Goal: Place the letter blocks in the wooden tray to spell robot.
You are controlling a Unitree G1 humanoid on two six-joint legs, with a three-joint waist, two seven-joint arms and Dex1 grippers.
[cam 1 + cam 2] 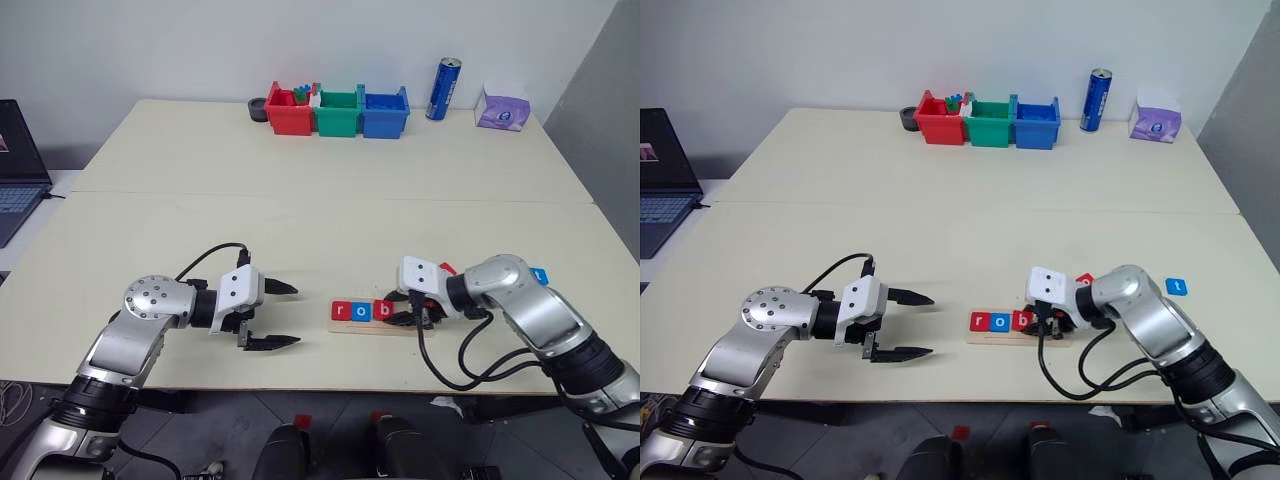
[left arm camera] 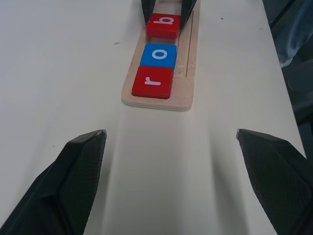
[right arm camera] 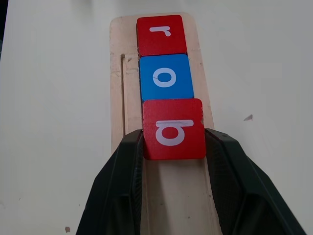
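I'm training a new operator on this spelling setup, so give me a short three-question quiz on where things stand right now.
1. True or false: the right gripper is closed on the red square "b" tile in the long pale wooden tray.
2. Multiple choice: which tiles already sit ahead of it in the tray? A) red "r" tile and blue "o" tile; B) two blue tiles; C) none.
3. Short answer: how does the left gripper stand?

Key: 1 true. 2 A. 3 Open and empty, over the cream table just off the tray's "r" end.
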